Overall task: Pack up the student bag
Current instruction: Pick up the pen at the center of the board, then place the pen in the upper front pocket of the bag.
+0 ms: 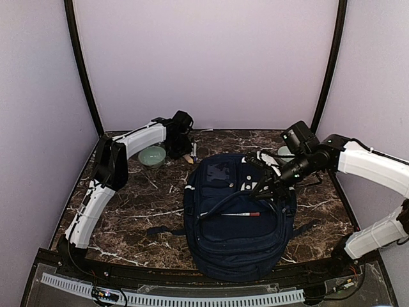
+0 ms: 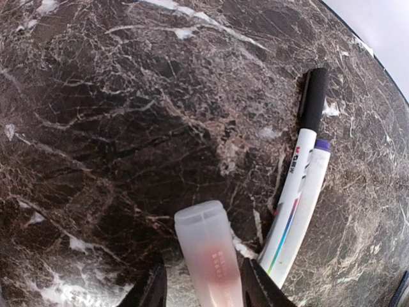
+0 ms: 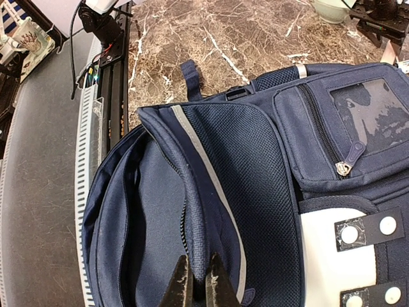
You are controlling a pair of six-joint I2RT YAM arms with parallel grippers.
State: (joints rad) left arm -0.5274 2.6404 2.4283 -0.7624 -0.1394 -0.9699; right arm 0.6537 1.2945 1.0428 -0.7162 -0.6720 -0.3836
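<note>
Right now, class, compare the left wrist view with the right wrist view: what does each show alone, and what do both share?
Only the left wrist view: two pens lying side by side, beside a translucent capped tube that sits between the left gripper fingers. Only the right wrist view: the student bag, main compartment gaping, the right gripper pinching its flap edge. Both: the dark marble table and the left gripper, small and distant in the right wrist view.
</note>
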